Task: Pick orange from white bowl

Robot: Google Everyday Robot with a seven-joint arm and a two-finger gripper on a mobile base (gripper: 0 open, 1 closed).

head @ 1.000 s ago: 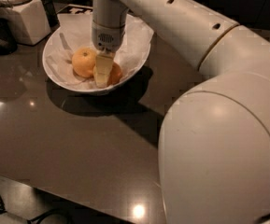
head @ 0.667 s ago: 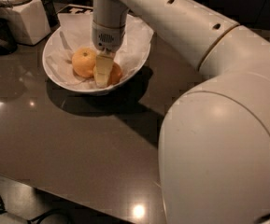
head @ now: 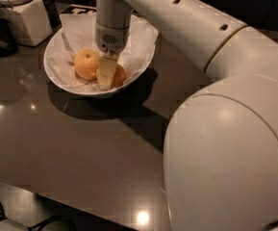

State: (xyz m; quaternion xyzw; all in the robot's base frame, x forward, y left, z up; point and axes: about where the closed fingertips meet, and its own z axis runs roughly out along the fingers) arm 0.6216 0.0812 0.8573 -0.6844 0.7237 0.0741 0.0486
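The gripper (head: 107, 81) reaches straight down into the white bowl (head: 61, 83), its tip low against the orange (head: 120, 75), which lies just right of the bowl's middle on crumpled white paper (head: 76, 30); whether it has closed on the fruit cannot be told. A paler fruit (head: 85, 64) with a stem dimple crowds in just beside the orange, left of the bowl's middle. Behind and left of the bowl stands a white square container (head: 30, 20), on the same glossy dark table (head: 81, 143); the arm (head: 186, 18) arches over the bowl's right rim
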